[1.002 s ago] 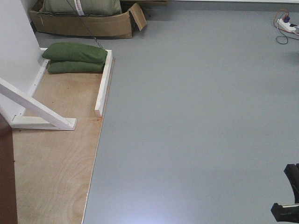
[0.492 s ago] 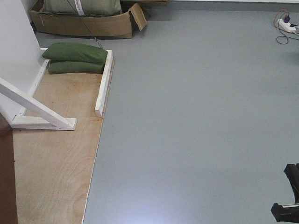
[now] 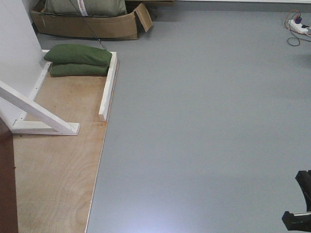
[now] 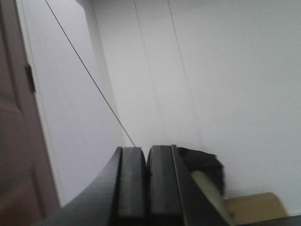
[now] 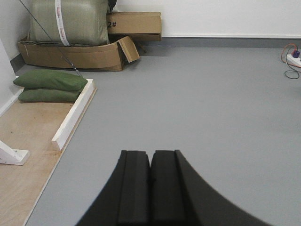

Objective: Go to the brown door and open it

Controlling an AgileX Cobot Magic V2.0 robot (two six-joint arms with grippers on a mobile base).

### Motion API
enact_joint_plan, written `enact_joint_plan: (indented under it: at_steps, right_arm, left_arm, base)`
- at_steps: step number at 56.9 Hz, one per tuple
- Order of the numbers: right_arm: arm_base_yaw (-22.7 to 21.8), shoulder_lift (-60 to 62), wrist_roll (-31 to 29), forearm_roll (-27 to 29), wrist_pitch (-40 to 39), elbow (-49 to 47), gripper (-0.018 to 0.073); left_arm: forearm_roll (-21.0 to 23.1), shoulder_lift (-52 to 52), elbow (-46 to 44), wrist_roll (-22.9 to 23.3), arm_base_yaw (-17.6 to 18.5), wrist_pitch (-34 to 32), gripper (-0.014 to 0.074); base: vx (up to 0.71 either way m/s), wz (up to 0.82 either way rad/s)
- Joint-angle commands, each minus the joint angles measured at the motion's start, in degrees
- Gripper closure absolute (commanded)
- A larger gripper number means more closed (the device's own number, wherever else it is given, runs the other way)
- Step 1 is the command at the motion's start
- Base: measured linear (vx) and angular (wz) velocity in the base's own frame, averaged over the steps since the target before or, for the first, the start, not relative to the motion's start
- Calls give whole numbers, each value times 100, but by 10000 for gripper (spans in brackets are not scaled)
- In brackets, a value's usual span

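Observation:
The brown door shows only as a dark reddish-brown strip [image 3: 6, 189] at the front view's lower left edge, and as a blurred reddish panel [image 4: 11, 141] along the left wrist view's left side. Its handle is out of view. My left gripper [image 4: 147, 151] is shut with nothing between its fingers. It is raised and faces a white wall, with the door to its left. My right gripper [image 5: 150, 154] is also shut and empty, hovering over grey floor. A black part of the right arm [image 3: 300, 204] pokes in at the front view's lower right.
White frame beams [image 3: 41, 116] stand on a plywood base [image 3: 58, 165] at left. Two green sandbags [image 3: 77, 60] lie at the base's far end. A cardboard box with a sack [image 3: 90, 22] sits behind them, and a power strip with cables [image 3: 297, 26] far right. Grey floor [image 3: 204, 126] fills the rest.

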State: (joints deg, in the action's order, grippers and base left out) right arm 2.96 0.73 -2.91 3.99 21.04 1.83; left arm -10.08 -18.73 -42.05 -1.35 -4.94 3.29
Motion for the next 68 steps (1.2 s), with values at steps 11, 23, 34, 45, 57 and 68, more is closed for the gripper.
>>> enact_joint_plan:
  at_steps: [11,23,34,45,57,68]
  right_arm:
    - [12,32,-37,-20,-439,25,559]
    - [12,32,-37,-20,-439,25,559]
    - [12,32,-37,-20,-439,25,559]
    - [12,32,-37,-20,-439,25,559]
    - [12,32,-37,-20,-439,25,559]
    - [12,32,-37,-20,-439,25,559]
  left_arm:
    - [-2273,-91,-775,-1008,-283,-369,545]
    - [-4106,-91,-819,-1082,-283,712,545]
    - [-5076,-91,-819,-646,-283,2463,545]
    - [-7109,-91,-819,1996,-283,3007,545]
    - [-9324,-91,-819,5342,-283,4107,545]
    - [-9314,-91,-876,6373,-283,5601,545]
  base:
    - [0,0]
    - [0,0]
    - [0,0]
    - [0,0]
    - [0,0]
    - [0,0]
